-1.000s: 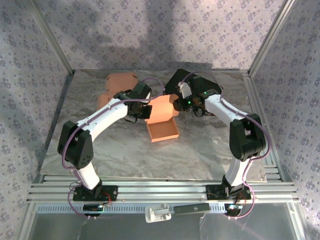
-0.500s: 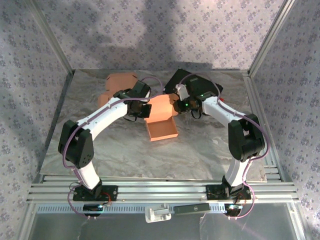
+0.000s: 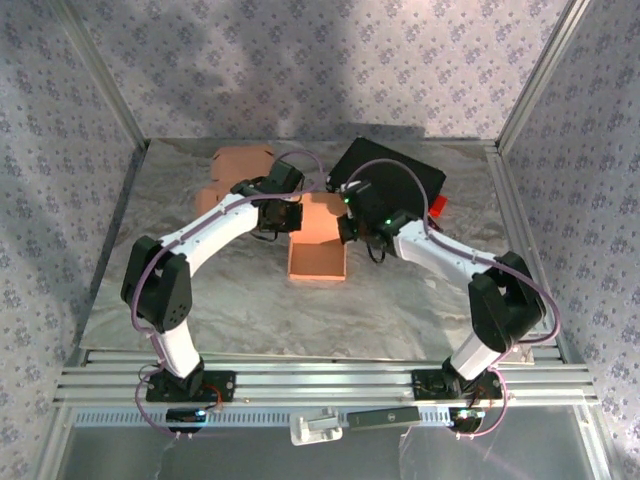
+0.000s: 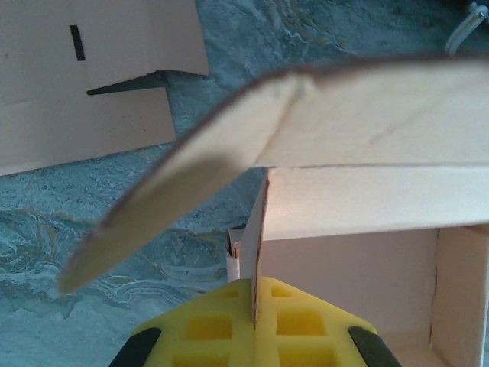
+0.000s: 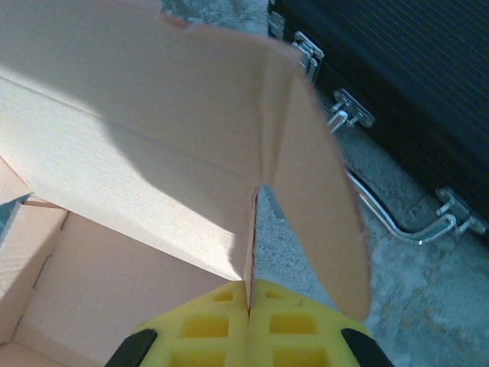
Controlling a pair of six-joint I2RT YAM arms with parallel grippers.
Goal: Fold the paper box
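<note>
The left pincer (image 4: 256, 325) is pressed together on a thin upright wall of the paper box (image 3: 318, 250). The edge of the board stands exactly between its two yellow pads (image 4: 206, 329). The right pincer (image 5: 248, 317) pinches the opposite wall in the same way. So the box sits between the two pincers, open upward, on the table (image 3: 230, 300).

Just beyond each grip, a loose flap comes out from the held wall. The left flap (image 4: 191, 176) curves away to the left of its pincer, and the right flap (image 5: 321, 206) leans to the right of the other.

I judge the box to be very light and made of thin board. It is stiff only near the creases, and the curved flap shows how easily it bends. A hard squeeze could dent it. The better hold is low on a wall near a corner fold, not on a flap.

Farther beyond the left pincer, a flat cardboard sheet (image 4: 84, 76) with a slot lies on the table. Beyond the right pincer there is a black case (image 5: 397, 92) with metal latches, near the flap.
</note>
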